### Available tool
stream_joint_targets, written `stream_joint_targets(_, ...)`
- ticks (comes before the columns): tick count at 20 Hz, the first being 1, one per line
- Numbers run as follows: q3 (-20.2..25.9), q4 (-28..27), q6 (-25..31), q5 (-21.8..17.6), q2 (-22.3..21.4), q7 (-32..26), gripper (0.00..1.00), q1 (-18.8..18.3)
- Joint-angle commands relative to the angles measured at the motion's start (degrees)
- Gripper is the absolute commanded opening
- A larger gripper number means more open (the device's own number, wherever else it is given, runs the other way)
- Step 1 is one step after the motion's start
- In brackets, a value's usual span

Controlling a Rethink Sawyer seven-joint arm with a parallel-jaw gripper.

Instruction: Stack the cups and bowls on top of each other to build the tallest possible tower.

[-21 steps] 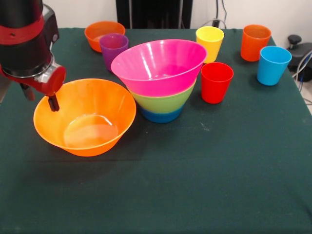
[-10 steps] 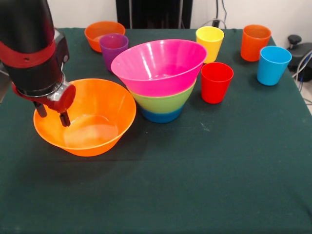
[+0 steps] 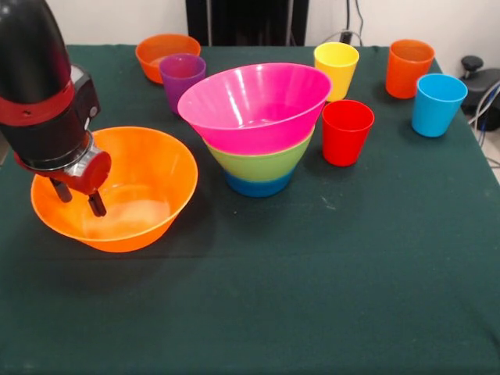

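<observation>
My gripper point(image 3: 78, 198) hangs low over the left part of the large orange bowl point(image 3: 148, 176), open, its two dark fingertips apart. I cannot tell whether they straddle the rim or touch the bowl. To the right stands the tower: a pink bowl point(image 3: 258, 101) nested on a green bowl point(image 3: 262, 162) on a small blue bowl point(image 3: 258, 186). A small orange bowl point(image 3: 160, 48) sits at the back left with the purple cup point(image 3: 181, 78) in front of it. The yellow cup point(image 3: 336, 69), red cup point(image 3: 347, 133), orange cup point(image 3: 408, 69) and light blue cup point(image 3: 437, 105) stand upright to the right.
A dark green cloth point(image 3: 312, 289) covers the table. Its front half holds nothing. Cables and a black object point(image 3: 478, 78) lie off the right edge.
The gripper has come down and slightly left into the large orange bowl. The bowl has shifted left on the cloth. Everything else is where it was.
</observation>
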Motion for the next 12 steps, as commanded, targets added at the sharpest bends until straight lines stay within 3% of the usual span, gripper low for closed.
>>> stream_joint_targets(1,5.6,6.8,-1.3,-5.1,-1.8,-18.4,1.0,-0.6)
stream_joint_targets(12,4.2,10.4,3.8,-4.7,-7.8,-14.1,1.0,1.3)
